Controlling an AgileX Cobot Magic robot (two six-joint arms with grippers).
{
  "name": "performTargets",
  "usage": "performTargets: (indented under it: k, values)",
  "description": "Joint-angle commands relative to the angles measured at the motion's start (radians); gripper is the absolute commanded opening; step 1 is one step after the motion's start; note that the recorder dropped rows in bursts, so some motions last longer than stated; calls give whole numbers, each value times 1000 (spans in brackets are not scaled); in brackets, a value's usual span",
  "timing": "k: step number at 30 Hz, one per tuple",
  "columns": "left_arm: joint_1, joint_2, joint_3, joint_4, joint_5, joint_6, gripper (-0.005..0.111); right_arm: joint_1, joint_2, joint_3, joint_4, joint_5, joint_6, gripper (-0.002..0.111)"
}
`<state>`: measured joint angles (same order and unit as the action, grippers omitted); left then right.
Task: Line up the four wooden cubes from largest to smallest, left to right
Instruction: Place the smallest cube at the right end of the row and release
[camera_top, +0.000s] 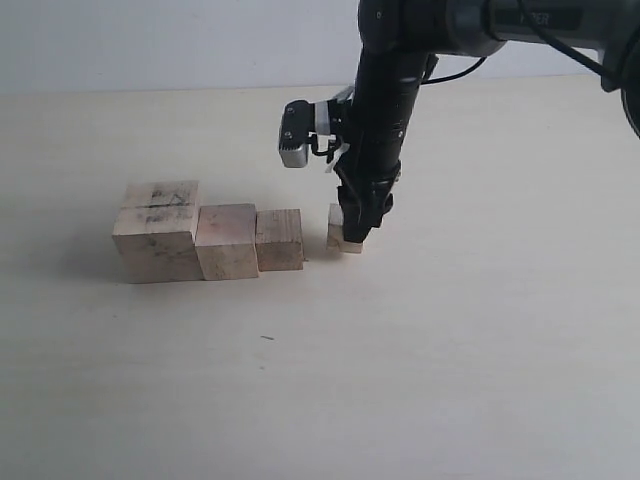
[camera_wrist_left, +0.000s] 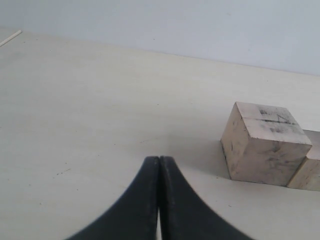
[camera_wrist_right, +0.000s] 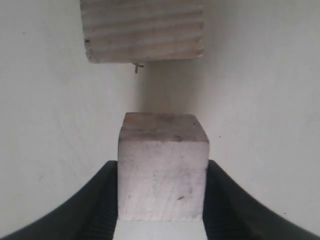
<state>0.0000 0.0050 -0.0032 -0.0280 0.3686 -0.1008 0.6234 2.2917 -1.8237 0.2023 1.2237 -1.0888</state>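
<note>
My right gripper (camera_wrist_right: 161, 200) was clamped on the smallest cube (camera_wrist_right: 162, 165), one finger flat against each side face, the cube sitting square between them. It hung low at the worktop (camera_top: 450, 350); I could not tell whether the cube's base was touching it or just clear of it.

Ahead of the gripper, across a narrow strip of bare worktop, stood the third cube (camera_wrist_right: 144, 30), its near face roughly parallel to the face of the one I held. Beyond it in the exterior view the second cube (camera_top: 227, 242) and the largest cube (camera_top: 157, 232) stood touching in a row, biggest at the left. So three were in place, and the fourth was at the right end, near but apart.

As I judged it, the step in hand was setting this last cube down. To do it well I would close the gap along the row's line without bumping the third cube, line up the front faces, make sure the base was flat on the worktop, then open the fingers only slightly and lift straight up so nothing dragged.

My left gripper (camera_wrist_left: 159, 200) was closed on nothing, fingers pressed together, raised well away from the largest cube.
</note>
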Motion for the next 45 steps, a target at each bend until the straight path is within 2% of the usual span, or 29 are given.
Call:
performTargets:
  k: [1, 17, 39, 42, 45]
  values:
    - [-5, -5, 3, -3, -10, 3, 0, 4, 18, 4, 14, -19, -40, 0]
    - [-5, -5, 3, -3, -10, 3, 0, 39, 78, 4, 40, -83, -147, 0]
    - [-5, -5, 3, -3, -10, 3, 0, 39, 78, 4, 82, -87, -141, 0]
    - [-5, -5, 3, -3, -10, 3, 0, 39, 78, 4, 82, -87, -124, 5]
    - [-5, -5, 3, -3, -10, 3, 0, 39, 78, 4, 82, -87, -112, 16]
